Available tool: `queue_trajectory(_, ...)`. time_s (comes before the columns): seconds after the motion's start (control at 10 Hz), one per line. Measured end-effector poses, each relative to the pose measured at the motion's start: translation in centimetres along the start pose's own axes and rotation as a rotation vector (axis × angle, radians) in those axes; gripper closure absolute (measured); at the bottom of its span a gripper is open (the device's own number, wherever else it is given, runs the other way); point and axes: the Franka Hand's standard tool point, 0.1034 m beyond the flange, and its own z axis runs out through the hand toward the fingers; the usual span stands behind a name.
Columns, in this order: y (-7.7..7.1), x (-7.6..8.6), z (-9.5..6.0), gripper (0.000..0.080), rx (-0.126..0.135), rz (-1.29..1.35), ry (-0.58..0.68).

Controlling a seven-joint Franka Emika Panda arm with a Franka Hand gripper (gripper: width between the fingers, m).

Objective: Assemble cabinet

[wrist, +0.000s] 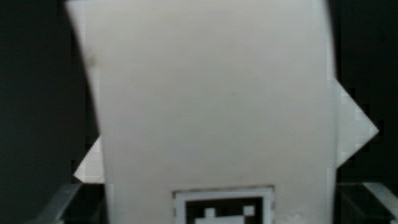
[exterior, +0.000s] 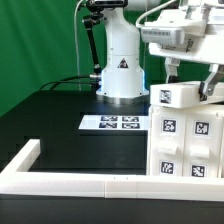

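Exterior view: set low at table [exterior: 50,125] height, facing the arm's base across the marker board [exterior: 112,123]. Wrist view: pressed close against the cabinet [wrist: 205,95], shared by both.

The cabinet [exterior: 190,130] is cut off at the exterior view's right edge. Gripper [exterior: 192,80] fingertips are apart.

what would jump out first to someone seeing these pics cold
The white cabinet covered in black-and-white square tags stands at the exterior view's right, with the end effector right over its top. The wrist view is almost filled by one white panel of it, a tag at its edge. Further back, the marker board lies flat on the black table, in front of the arm's white base.
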Motion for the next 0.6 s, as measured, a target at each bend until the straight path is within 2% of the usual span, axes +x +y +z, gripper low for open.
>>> queue_trajectory(0.5, -0.19, -0.36, 0.1, 0.0242, 0.002, 0.059, 0.0)
queue_trajectory(0.6, -0.32, -0.41, 0.12, 0.0242, 0.01, 0.154, 0.002)
